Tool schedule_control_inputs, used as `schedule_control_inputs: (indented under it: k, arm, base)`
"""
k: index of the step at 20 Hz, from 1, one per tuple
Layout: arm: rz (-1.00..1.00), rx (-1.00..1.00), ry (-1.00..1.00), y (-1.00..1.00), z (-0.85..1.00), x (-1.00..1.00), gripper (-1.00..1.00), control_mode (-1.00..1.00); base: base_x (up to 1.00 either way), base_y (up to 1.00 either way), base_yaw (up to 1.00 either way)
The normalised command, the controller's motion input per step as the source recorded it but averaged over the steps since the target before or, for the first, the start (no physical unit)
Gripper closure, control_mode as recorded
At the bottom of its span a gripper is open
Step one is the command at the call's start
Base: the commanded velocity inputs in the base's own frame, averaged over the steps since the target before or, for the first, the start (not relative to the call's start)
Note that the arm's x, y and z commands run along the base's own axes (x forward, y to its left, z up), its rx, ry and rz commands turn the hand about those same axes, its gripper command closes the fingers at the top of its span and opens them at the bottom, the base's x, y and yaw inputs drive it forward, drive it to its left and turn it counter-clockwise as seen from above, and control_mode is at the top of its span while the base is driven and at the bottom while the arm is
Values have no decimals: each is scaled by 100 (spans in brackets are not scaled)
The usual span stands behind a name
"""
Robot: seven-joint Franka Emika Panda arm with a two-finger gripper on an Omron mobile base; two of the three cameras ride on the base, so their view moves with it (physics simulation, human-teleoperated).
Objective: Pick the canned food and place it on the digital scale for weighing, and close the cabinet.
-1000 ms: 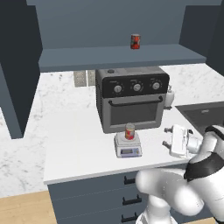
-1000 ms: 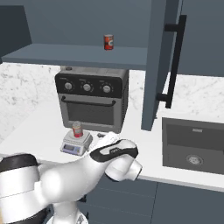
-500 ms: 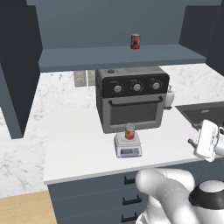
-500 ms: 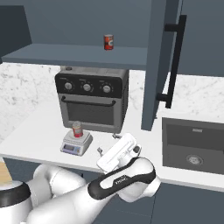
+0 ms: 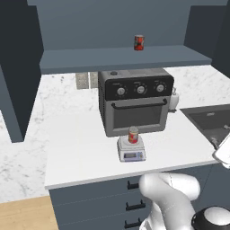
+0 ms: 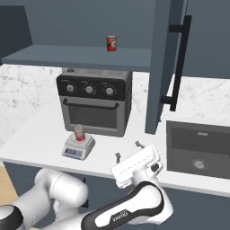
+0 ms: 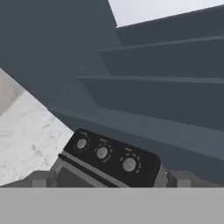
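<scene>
matt slate-blue cabinet (image 6: 164,63), white marbled stone-look wall (image 5: 85,148), glossy black oven panel (image 5: 137,86) with silver knobs, metallic scale platter (image 5: 131,143), glossy printed can label (image 5: 133,134)

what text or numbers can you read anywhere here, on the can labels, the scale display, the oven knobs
None can be read.
Canned food on the digital scale: label is pale and red patches, no legible letters.
Scale display: a bluish strip, too small to show digits.
Red can in the open cabinet: label too blurred to read.
Toaster oven: three knobs, no readable marks around them, even in the hand view.
</scene>
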Motion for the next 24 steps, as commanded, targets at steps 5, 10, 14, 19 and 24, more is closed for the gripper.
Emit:
schedule_control_inputs:
  k: [5, 10, 14, 19, 24]
  arm:
    - [-42, -3, -4, -41, 0, 6, -100, -100]
    - [-37, 0, 0, -52, 13, 0, -100, -100]
    - [-22, -1, -9, -51, 29, -16, -100, -100]
    - [-9, -15, -29, -27, 16, -14, -100, -100]
    - [-6, -39, -51, 0, 1, 0, -100, -100]
  base:
    - [0, 0, 0]
    - [0, 0, 0]
    - [0, 0, 0]
    - [0, 0, 0]
    - [0, 0, 0]
